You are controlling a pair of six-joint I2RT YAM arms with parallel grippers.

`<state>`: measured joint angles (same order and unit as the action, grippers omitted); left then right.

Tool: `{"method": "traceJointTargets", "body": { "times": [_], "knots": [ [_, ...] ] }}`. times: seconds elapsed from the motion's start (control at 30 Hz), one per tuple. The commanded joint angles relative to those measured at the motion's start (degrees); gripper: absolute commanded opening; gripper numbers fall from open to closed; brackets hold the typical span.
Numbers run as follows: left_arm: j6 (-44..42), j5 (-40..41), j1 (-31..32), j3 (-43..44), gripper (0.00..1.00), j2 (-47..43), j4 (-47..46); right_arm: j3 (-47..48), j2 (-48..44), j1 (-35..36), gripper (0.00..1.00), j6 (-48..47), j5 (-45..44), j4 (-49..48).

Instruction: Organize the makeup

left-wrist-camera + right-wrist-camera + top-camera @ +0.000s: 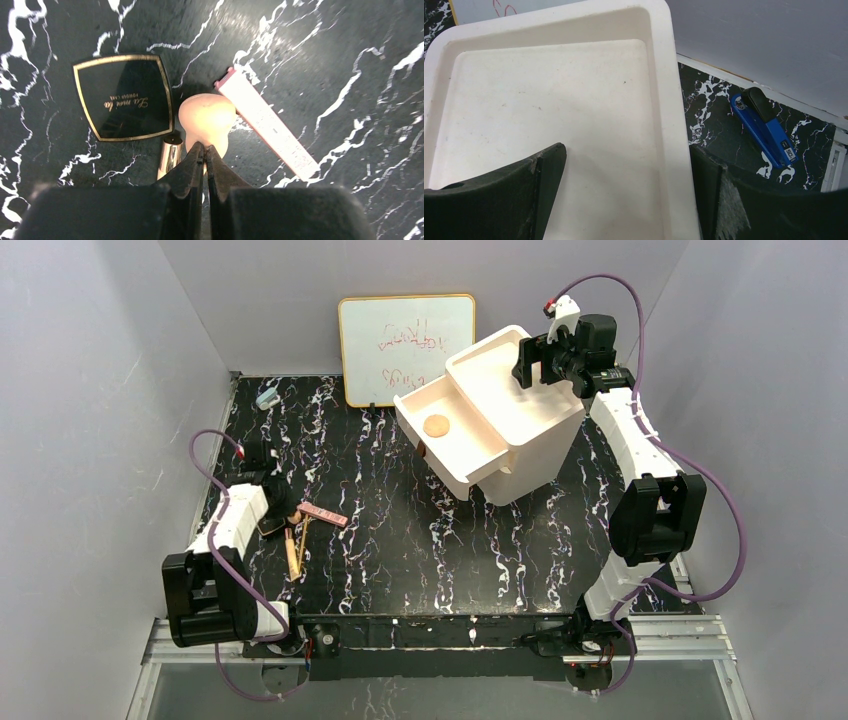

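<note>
Clamps L gripper fully shut at narrow end of sponge, lying on table betw compact & palette; can't tell if pinching any foam. Risks slipping off soft foam on lift w/ so thin a nip. Holds R gripper wide open & empty over tray.

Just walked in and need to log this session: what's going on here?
Two robot arms are sorting makeup. The left hand is shut at the narrow end of a peach sponge, beside a dark compact and a pink palette; whether it has pinched it is unclear. The right hand hangs open over the white organizer's top tray. A round puff lies in the open drawer.
</note>
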<state>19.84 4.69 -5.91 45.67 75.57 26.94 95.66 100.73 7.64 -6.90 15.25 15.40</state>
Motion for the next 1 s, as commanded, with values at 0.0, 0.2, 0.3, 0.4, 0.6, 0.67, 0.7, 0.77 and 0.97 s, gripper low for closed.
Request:
{"method": "traceJointTargets", "body": {
  "times": [0.0, 0.2, 0.3, 0.4, 0.6, 0.67, 0.7, 0.77, 0.97],
  "knots": [
    [-0.93, 0.41, -0.42, 5.79, 0.0, 0.01, 1.9, -2.38, -0.25, 0.51, 0.99, 0.93, 0.71, 3.03],
    [-1.9, 0.37, -0.42, 14.92, 0.0, 1.23, 4.82, -2.06, -0.01, 0.52, 0.99, 0.93, 0.92, 3.22],
    [-1.67, -1.04, -0.44, 20.64, 0.0, 1.6, 6.21, -1.8, 0.07, 0.53, 0.99, 0.93, 1.06, 3.31],
    [-1.24, -3.19, -0.33, 26.32, 0.0, 2.7, 7.68, -1.7, 0.24, 0.49, 0.99, 0.93, 1.51, 3.26],
    [-0.59, -8.46, 2.42, 36.22, 0.0, 5.54, 7.86, -0.69, 0.85, 0.65, 0.99, 1.93, 2.42, 3.66],
    [-0.71, -8.6, 4.88, 39.96, 0.0, 6.93, 7.71, -0.27, 1.06, 0.87, 0.99, 1.72, 2.41, 4.0],
    [-0.94, -7.99, 7.54, 41.79, 0.0, 7.91, 7.62, -0.22, 1.12, 0.88, 0.99, 1.67, 2.27, 4.0],
    [-1.42, -7.69, 11.11, 46.46, 0.0, 9.81, 7.65, -0.12, 1.08, 0.99, 0.99, 1.67, 2.17, 4.05],
    [-2.46, -10.26, 18.64, 58.31, 0.0, 17.66, 7.72, 0.46, 1.38, 1.3, 0.99, 1.67, 2.17, 4.71]
  ]
}}
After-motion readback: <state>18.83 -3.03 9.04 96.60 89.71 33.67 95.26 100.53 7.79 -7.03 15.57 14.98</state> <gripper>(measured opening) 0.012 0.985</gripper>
